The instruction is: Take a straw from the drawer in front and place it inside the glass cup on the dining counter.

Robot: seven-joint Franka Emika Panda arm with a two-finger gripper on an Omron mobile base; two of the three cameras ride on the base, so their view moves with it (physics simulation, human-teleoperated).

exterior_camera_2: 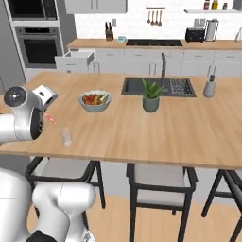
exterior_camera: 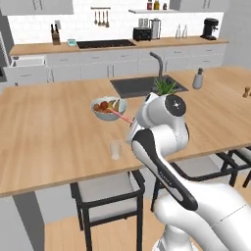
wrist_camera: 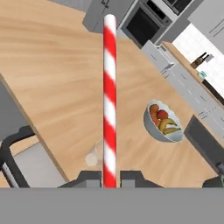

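Fruit in bowl, cup empty

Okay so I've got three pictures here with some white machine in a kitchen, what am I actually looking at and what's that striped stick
It is a simulated white robot arm on a driving base. Two pictures come from cameras behind the arm, left and right; the third looks along its claw. The claw grips the straw, red with pale stripes. Below lies the dining counter, with a small glass cup near its front edge, a fruit bowl, a potted plant and a sink. A drawer stands open at the far wall.
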